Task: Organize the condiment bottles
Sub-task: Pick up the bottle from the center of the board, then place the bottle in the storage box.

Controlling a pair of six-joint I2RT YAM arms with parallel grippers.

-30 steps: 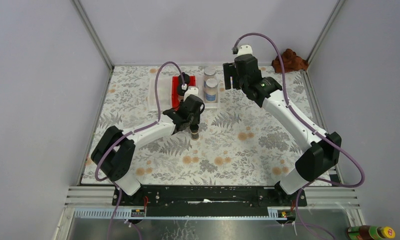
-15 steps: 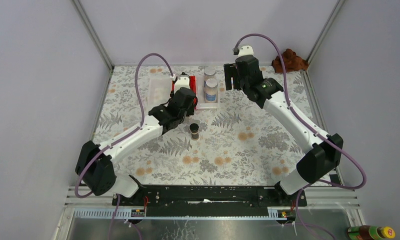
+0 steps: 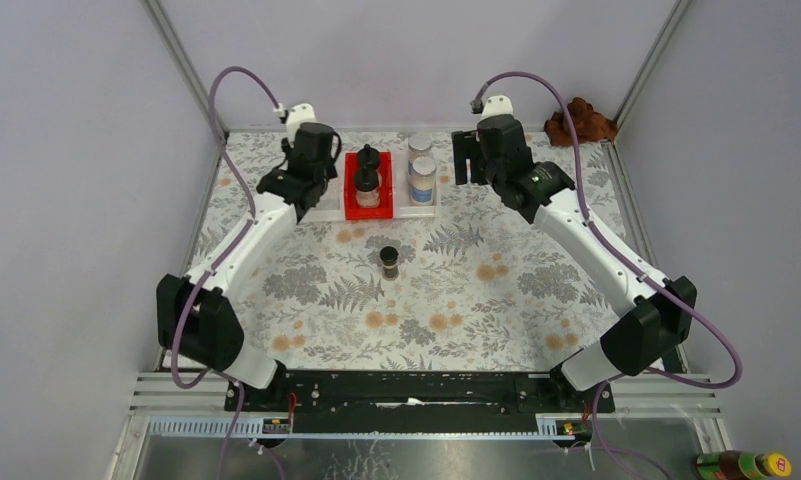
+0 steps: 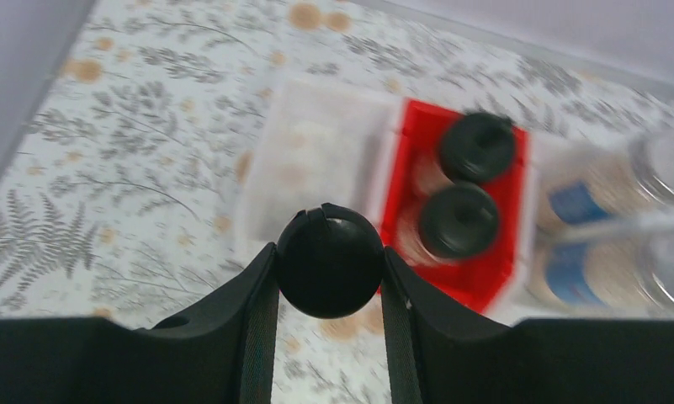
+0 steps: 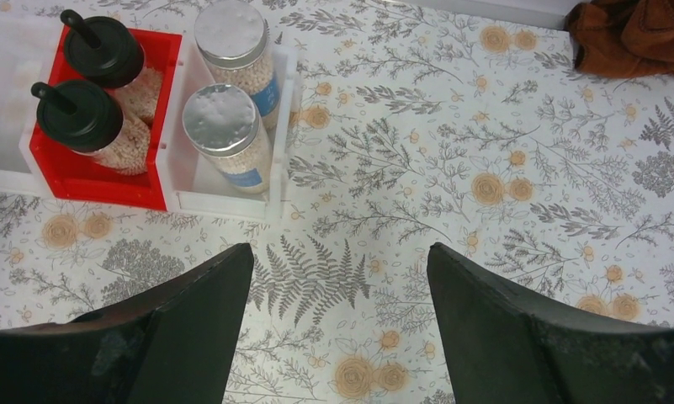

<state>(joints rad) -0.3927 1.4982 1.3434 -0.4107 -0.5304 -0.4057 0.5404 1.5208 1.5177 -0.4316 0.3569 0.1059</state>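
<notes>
Pinching a black-capped jar [image 4: 329, 278] between its fingers, the left claw [image 4: 329, 252] hangs by the near edge of a white tray [image 4: 308, 151]. A red bin [image 4: 485, 278] with two domed-cap jars [image 4: 459, 220] lies just right of it. The right claw [image 5: 337, 257] gapes wide and holds nothing, with two silver-lidded jars [image 5: 224, 118] ahead to its left. A slim dark jar [image 3: 389, 262] stands alone on the table [image 3: 496, 300].

Left arm extended to the desk's far-left corner, left gripper [image 4: 329, 251] clamping a black-capped bottle [image 4: 329, 273], right arm near the far edge, right gripper [image 5: 337, 268] jaws apart.
</notes>
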